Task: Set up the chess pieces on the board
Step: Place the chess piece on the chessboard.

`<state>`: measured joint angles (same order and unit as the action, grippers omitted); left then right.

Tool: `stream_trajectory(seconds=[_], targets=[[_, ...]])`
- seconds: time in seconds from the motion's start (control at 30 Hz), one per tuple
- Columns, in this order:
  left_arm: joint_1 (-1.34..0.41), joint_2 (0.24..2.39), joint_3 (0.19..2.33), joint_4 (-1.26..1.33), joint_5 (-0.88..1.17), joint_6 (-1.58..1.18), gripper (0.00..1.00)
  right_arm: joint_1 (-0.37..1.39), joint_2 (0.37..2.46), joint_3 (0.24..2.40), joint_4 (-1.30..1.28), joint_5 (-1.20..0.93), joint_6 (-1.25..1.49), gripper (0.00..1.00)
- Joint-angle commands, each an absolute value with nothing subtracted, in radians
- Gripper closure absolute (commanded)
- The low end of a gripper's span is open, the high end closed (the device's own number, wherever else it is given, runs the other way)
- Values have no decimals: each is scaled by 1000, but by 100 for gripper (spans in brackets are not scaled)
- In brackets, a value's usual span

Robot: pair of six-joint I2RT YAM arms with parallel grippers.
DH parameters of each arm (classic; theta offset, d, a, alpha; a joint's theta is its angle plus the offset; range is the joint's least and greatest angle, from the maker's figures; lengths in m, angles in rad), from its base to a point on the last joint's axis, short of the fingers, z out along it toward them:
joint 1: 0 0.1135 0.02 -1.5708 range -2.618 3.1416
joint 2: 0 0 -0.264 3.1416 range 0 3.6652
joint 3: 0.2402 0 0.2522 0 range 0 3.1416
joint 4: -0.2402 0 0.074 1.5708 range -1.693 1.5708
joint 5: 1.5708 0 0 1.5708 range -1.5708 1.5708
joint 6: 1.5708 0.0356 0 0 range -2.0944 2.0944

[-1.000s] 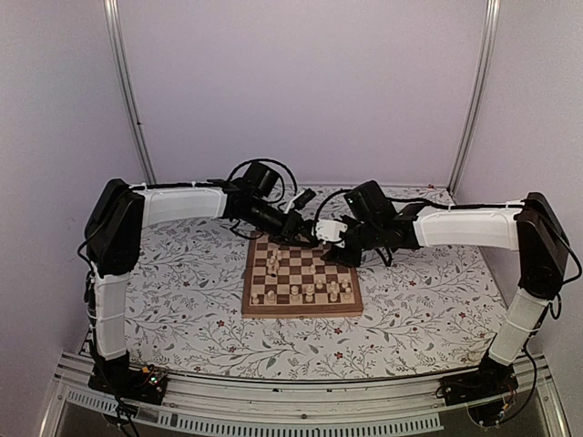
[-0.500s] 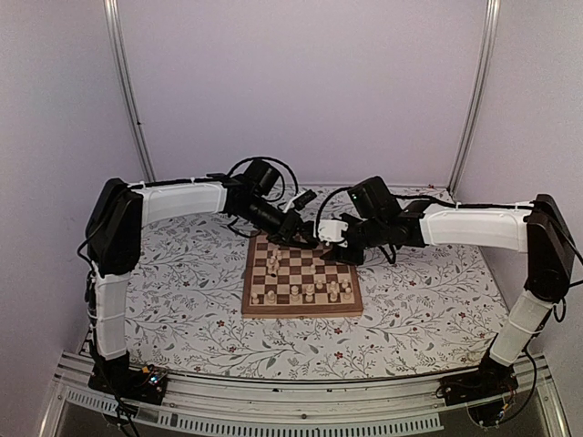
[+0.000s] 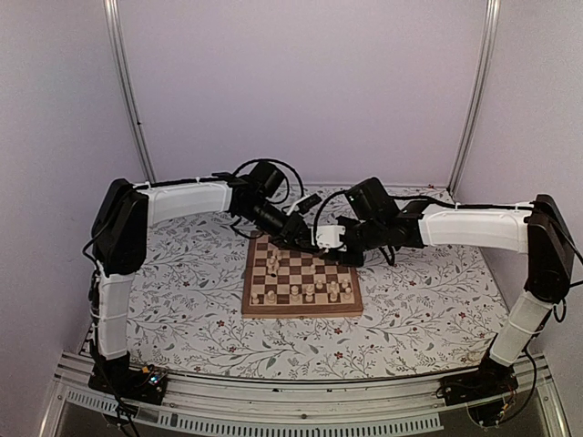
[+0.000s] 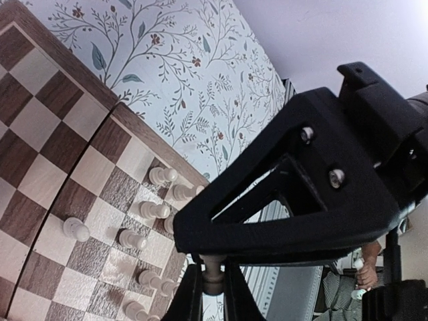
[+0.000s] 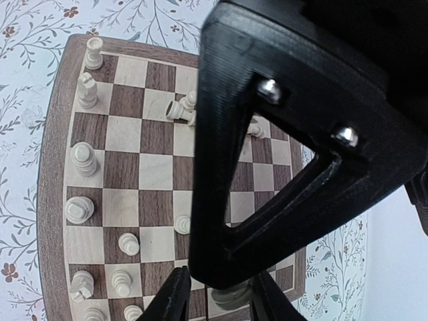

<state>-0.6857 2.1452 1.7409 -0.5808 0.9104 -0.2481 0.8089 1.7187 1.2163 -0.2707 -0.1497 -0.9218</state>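
1. The chess pieces (image 3: 310, 292) are small and pale. Most stand on the 2 ranks of the board (image 3: 301, 312) nearest the bases of the arms (image 3: 182, 202), and a few are further in, on the left side and near the middle.
2. The board has dark brown and cream checks inside a mid-brown border. It lies flat on the floral table cover (image 3: 182, 273), about midway between the 2 arms.
3. The left gripper (image 4: 212, 302) is closed on a pale chessman (image 4: 212, 271), pinched between its 2 fingertips. Too little of the piece shows to name its type.
4. The right gripper (image 5: 221, 299) has a wide-based chessman (image 5: 231, 294) between its fingers. The jaws stand partly apart, and I cannot tell whether they press on the piece.
5. In the top view both grippers are over the far edge of the board, tips near each other. The left one reaches in from the far-left side and the right one from the far-right side.
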Motion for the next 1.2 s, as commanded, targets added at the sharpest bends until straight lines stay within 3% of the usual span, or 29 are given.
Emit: stream_trajectory(seconds=[0.0, 0.17, 0.33, 0.53, 0.73, 1.17], targets=[[-704, 2178, 1781, -627, 946, -211, 94, 831, 1728, 1240, -304, -165, -954, 74], [-705, 2179, 1782, -637, 936, -207, 85, 832, 1729, 1242, -314, -176, -940, 88], [-705, 2094, 1744, -587, 840, -201, 73, 825, 1703, 1230, -314, -183, -879, 91], [-726, 1783, 1394, -135, 656, -258, 62, 737, 1627, 1228, -329, -430, -694, 93], [-831, 1655, 1223, 168, 465, -137, 60, 652, 1617, 1261, -362, -721, -571, 93], [-867, 1721, 1259, 148, 500, -135, 56, 617, 1606, 1265, -362, -836, -527, 92]])
